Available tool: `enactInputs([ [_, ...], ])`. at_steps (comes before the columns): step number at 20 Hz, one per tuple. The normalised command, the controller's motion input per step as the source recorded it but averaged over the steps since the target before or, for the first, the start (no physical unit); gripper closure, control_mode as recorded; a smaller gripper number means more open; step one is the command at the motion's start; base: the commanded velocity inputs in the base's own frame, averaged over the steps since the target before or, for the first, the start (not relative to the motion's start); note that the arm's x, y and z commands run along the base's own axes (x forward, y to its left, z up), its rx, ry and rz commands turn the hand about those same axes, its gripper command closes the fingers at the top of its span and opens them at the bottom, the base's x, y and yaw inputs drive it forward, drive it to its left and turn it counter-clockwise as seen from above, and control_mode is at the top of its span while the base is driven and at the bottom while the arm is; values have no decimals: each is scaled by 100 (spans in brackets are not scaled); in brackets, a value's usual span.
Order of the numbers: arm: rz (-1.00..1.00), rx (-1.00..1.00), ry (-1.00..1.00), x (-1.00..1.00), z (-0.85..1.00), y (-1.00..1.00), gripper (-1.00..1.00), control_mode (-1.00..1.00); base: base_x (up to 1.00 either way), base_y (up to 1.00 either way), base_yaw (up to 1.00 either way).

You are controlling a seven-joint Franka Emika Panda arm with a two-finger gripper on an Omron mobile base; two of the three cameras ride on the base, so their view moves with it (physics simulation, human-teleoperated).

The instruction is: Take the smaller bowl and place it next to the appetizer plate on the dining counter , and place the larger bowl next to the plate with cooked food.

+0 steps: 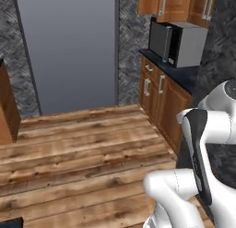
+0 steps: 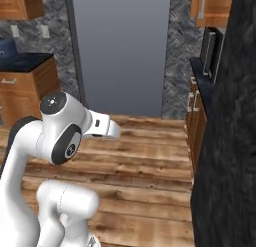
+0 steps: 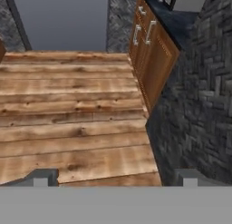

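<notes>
I'm looking across a wood-plank floor toward a flat grey wall panel framed by dark herringbone tile. From my left base camera, a silver microwave with a dark door sits on a dark wall countertop above brown wooden cabinet doors with metal handles. My white arm with dark joints rises in the lower right of that view, folded at the elbow.

From the right base camera the arm bends up at lower left, and a tall dark herringbone wall takes up the right side. Beyond it I see the same cabinets edge-on, and another brown cabinet with a dark top stands at the far left.

In the hand camera, the two grey finger tips stand well apart at the bottom corners, so the gripper is spread wide with nothing between its fingers. It points down over the planks, beside the corner where dark tile meets the cabinets.

I cannot see either bowl, either plate or the dining counter from here.
</notes>
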Motion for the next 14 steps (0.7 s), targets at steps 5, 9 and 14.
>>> enactInputs([
  [5, 0, 0, 0, 0, 0, 0, -100, 100, 79, -5, -20],
  [9, 0, 0, 0, 0, 0, 0, -100, 100, 82, 0, -19],
  [14, 0, 0, 0, 0, 0, 0, -100, 100, 62, 0, -17],
])
